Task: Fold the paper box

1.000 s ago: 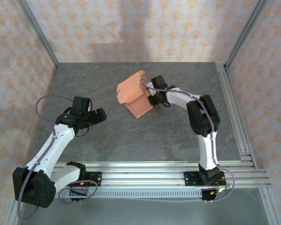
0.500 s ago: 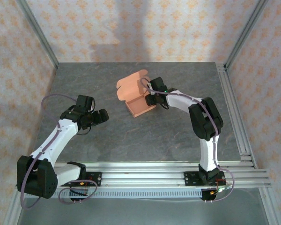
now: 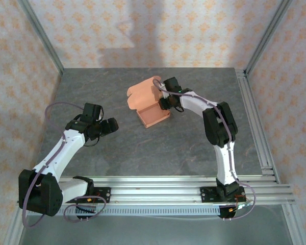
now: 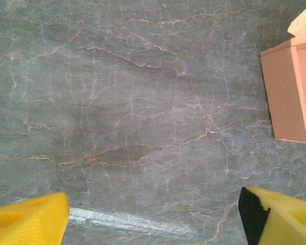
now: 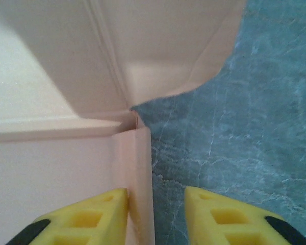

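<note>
Grey veined stone is being used as the table point(image 3: 143, 153), with patterned paper walls being held up behind it by aluminium rails. The paper box point(image 3: 152, 113) is being kept at mid-table, half built, directly in front of and under the right gripper point(image 3: 164, 102).

Against the picture from a second ago, the right gripper is being seen slightly farther from its base, along the box's edge. The left gripper point(image 3: 108, 126) is being seen in about the same place. The box itself is being left almost where it was. This is being judged a repositioning for a fresh hold, not a completed fold.

In the right wrist view, the yellow fingers point(image 5: 86, 219) are being held apart and are straddling an upright side wall point(image 5: 138, 173). One finger is being kept inside the box against that wall, while the other is being kept outside over bare stone, so nothing is being clamped. The rounded lid flap point(image 5: 163, 46) is being left raised ahead of the fingers.

The left gripper's jaws are being held wide apart over bare stone, with the box's corner being seen ahead and to their right.

The box is being left open, and nothing is being carried inside it, as far as its interior is being shown.
</note>
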### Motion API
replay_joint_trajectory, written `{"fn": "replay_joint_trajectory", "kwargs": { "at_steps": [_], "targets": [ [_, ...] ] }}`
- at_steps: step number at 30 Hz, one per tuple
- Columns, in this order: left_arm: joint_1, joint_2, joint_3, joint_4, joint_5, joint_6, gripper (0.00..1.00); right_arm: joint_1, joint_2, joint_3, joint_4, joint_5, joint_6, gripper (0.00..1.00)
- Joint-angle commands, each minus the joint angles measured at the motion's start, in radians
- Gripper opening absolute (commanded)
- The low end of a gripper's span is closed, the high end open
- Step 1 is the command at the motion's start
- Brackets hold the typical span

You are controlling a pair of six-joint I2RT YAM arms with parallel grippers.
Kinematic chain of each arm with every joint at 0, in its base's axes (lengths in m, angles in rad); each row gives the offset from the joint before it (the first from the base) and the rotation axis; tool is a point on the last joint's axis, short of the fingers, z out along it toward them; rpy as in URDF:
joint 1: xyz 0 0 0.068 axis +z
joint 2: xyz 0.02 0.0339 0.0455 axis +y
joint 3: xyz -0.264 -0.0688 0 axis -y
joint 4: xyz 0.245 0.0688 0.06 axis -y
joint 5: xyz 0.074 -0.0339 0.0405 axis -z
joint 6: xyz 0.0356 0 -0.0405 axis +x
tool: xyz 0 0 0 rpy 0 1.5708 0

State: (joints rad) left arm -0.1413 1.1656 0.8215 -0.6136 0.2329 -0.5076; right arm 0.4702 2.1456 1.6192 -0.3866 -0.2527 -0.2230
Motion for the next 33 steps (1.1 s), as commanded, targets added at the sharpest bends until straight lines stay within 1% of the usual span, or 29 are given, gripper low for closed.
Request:
{"fn": "replay_joint_trajectory", "kwargs": {
  "at_steps": [1, 6, 9, 12, 14, 16, 17, 18, 21, 25, 26, 29, 31, 33],
  "targets": [
    [0.003, -0.002, -0.009, 0.018, 0.014, 0.0, 0.87, -0.009, 0.027, 0.045, -0.053, -0.012, -0.024, 0.29],
    [0.003, 0.003, -0.008, 0.02, 0.022, 0.003, 0.87, -0.008, 0.041, 0.059, -0.061, -0.03, -0.027, 0.25],
    [0.003, 0.003, -0.007, 0.02, 0.021, 0.003, 0.87, -0.007, 0.039, 0.061, -0.066, -0.022, -0.028, 0.19],
    [0.003, 0.004, -0.009, 0.026, 0.016, 0.0, 0.87, -0.007, 0.021, 0.053, -0.058, -0.023, -0.028, 0.17],
    [0.002, 0.008, -0.017, 0.045, 0.014, -0.014, 0.86, -0.008, 0.002, 0.04, -0.044, -0.026, -0.027, 0.12],
    [0.004, 0.011, -0.027, 0.073, 0.024, -0.02, 0.86, -0.008, -0.019, 0.026, -0.03, -0.024, -0.025, 0.12],
    [0.004, 0.014, -0.031, 0.085, 0.028, -0.054, 0.87, -0.008, -0.031, 0.017, -0.024, -0.023, -0.023, 0.12],
    [0.003, 0.016, -0.032, 0.095, 0.026, -0.06, 0.87, -0.008, -0.042, 0.009, -0.019, -0.023, -0.021, 0.12],
    [0.007, 0.028, -0.031, 0.106, 0.004, -0.071, 0.88, -0.008, -0.086, -0.025, 0.014, -0.039, -0.001, 0.11],
    [0.023, 0.043, -0.046, 0.141, -0.021, -0.082, 0.89, -0.012, -0.174, -0.098, 0.1, -0.079, 0.047, 0.12],
    [0.031, 0.043, -0.058, 0.166, -0.015, -0.086, 0.89, -0.013, -0.195, -0.113, 0.118, -0.087, 0.059, 0.12],
    [0.059, 0.031, -0.139, 0.327, 0.038, -0.117, 0.89, -0.02, -0.273, -0.167, 0.189, -0.136, 0.106, 0.12],
    [0.078, 0.044, -0.186, 0.447, 0.098, -0.153, 0.87, -0.024, -0.328, -0.198, 0.231, -0.181, 0.141, 0.12],
    [0.079, 0.083, -0.191, 0.54, 0.154, -0.178, 0.86, -0.023, -0.376, -0.229, 0.278, -0.229, 0.176, 0.12]
  ]
}}
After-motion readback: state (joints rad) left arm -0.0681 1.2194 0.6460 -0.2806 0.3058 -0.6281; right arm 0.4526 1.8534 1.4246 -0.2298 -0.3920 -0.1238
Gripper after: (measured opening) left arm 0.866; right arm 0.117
